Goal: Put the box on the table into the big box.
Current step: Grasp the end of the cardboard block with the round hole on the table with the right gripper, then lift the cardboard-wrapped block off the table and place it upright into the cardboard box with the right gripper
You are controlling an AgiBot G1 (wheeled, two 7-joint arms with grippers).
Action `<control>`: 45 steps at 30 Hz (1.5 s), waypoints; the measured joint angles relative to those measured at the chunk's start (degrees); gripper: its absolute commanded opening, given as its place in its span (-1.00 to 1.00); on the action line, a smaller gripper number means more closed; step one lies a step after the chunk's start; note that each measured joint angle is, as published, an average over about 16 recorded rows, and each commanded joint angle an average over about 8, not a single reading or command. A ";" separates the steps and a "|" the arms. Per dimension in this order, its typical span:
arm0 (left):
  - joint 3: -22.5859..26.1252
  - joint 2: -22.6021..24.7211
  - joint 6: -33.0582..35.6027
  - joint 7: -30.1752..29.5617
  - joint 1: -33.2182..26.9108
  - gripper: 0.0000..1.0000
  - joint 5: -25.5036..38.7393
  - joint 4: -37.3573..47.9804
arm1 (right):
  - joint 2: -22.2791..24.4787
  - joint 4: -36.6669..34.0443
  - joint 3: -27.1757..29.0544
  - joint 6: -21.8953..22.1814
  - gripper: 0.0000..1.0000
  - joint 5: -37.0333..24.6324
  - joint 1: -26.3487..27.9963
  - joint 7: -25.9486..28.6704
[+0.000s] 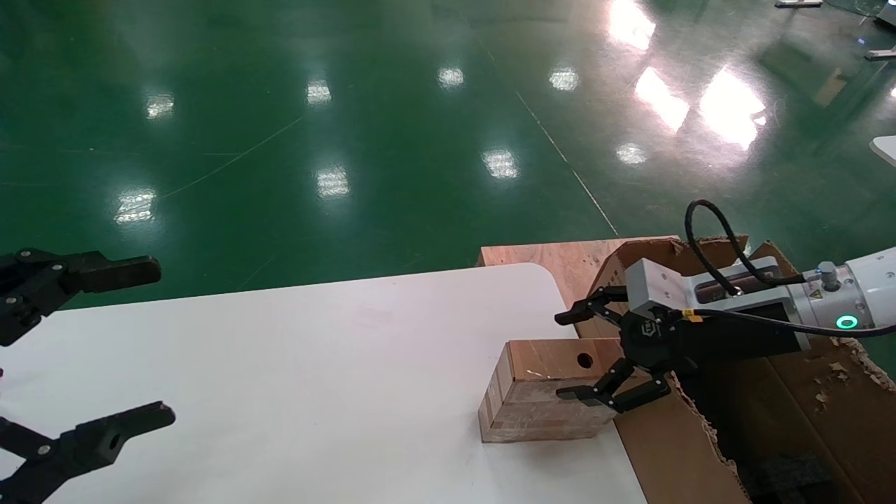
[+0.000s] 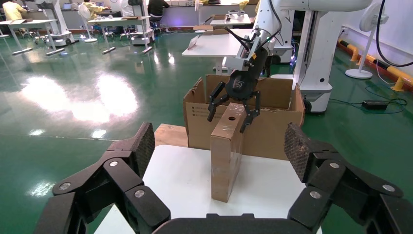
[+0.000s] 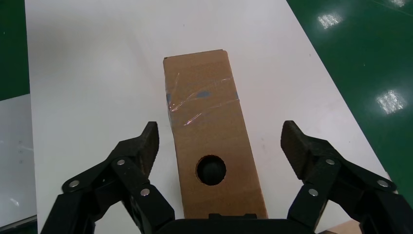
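Observation:
The small light-brown box (image 1: 542, 392) stands on its edge on the white table (image 1: 315, 364) near the right edge, its round hole facing up. My right gripper (image 1: 563, 357) is open and straddles the holed end, one finger on each side with gaps. In the right wrist view the box (image 3: 204, 107) lies between the open fingers of the right gripper (image 3: 219, 141). The big box (image 1: 805, 392), a torn cardboard carton, stands just right of the table. My left gripper (image 1: 161, 341) is open and empty at the table's left end. The left wrist view shows the box (image 2: 226, 151) and the carton (image 2: 199, 122) behind it.
A flat plywood board (image 1: 553, 255) lies behind the table's rounded corner, beside the carton. Black foam (image 1: 784, 476) sits inside the carton. Glossy green floor (image 1: 350, 140) lies beyond. Other tables and robots (image 2: 316, 48) stand far off.

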 measured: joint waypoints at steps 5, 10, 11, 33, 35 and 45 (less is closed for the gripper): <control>0.00 0.00 0.00 0.00 0.00 -1.00 0.00 0.00 | 0.00 0.01 0.00 -0.01 -1.00 -0.03 0.01 0.00; 0.00 0.00 0.01 0.00 0.00 -1.00 0.00 0.00 | 0.00 0.01 0.00 -0.03 -1.00 -0.05 0.02 0.00; 0.00 0.00 0.01 0.00 0.00 -1.00 0.00 0.00 | 0.00 0.01 0.00 -0.03 -1.00 -0.05 0.02 0.00; 0.00 0.00 0.01 0.00 0.00 -1.00 -0.01 0.00 | 6.72 8.52 2.25 -1.27 -1.00 5.51 8.30 17.65; 0.00 0.00 0.01 0.00 0.00 -1.00 -0.01 0.00 | 9.24 11.07 3.15 -0.50 -1.00 6.52 10.13 20.94; 0.01 0.00 0.01 0.00 0.00 -1.00 -0.01 0.01 | 27.59 25.81 7.94 7.70 -1.00 6.25 17.30 34.58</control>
